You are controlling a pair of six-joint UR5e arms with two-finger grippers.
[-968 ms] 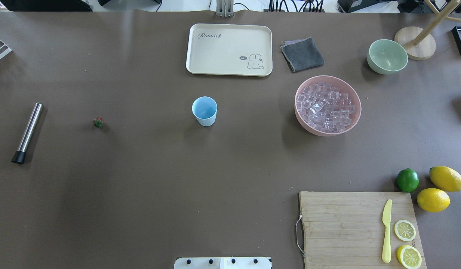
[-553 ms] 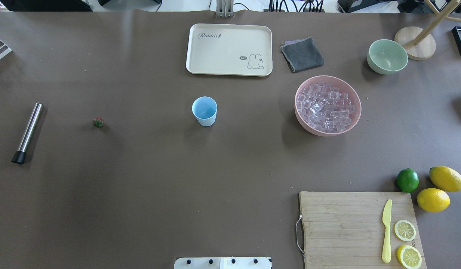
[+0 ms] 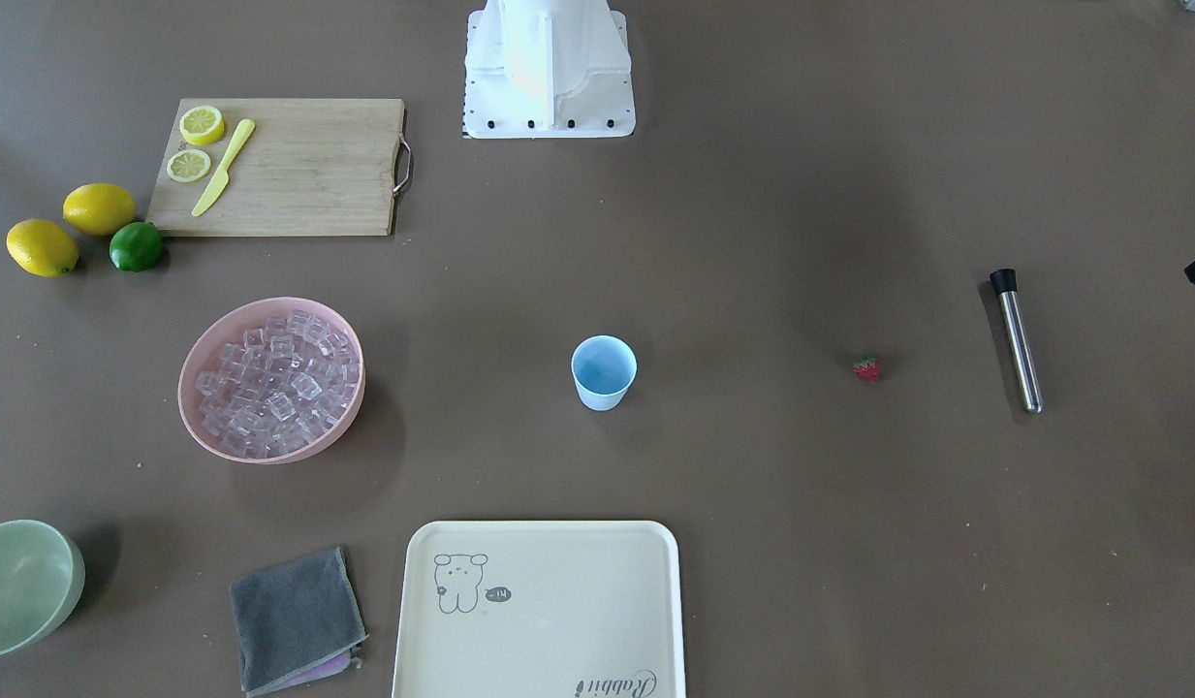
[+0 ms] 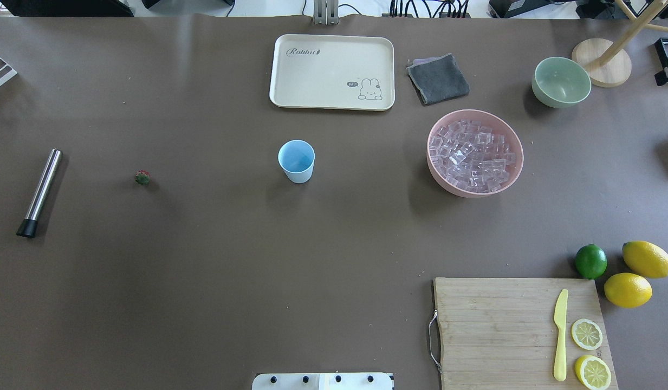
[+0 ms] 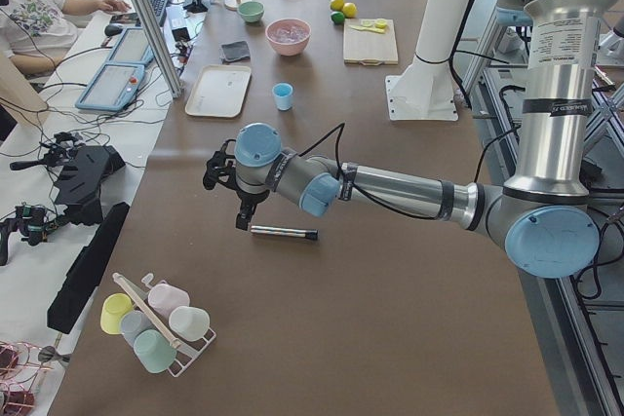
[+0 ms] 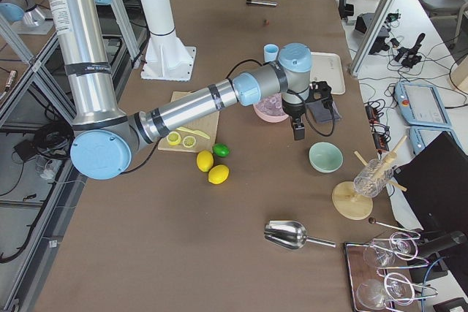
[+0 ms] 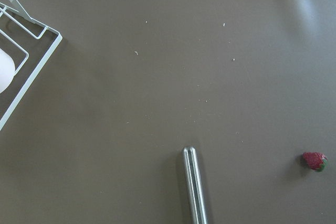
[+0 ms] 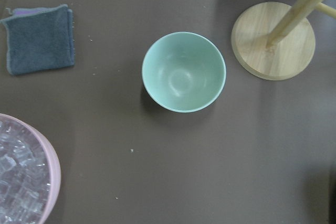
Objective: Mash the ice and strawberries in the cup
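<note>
The light-blue cup (image 4: 296, 161) (image 3: 604, 372) stands upright mid-table and looks empty. The ice (image 4: 472, 154) (image 3: 272, 383) fills a pink bowl (image 4: 515, 162) to its right. The tiny red strawberry (image 4: 142, 177) (image 3: 866, 368) (image 7: 314, 161) lies alone on the left. A steel muddler (image 4: 39, 192) (image 7: 194, 184) lies further left. My left gripper (image 5: 241, 224) hangs over the muddler's far end. My right gripper (image 6: 298, 135) hovers between the pink bowl and a pale green bowl (image 8: 184, 72). Both show only in the side views, and they are open.
A cream tray (image 4: 331, 71) and a grey cloth (image 4: 438, 78) lie at the back. A wooden stand (image 4: 602, 62) is at the back right. The cutting board (image 4: 501, 325) holds a yellow knife and lemon slices, with a lime (image 4: 590, 261) and two lemons beside it.
Nothing on the table has moved. At the overhead view's far right edge a dark shape has shifted slightly.
</note>
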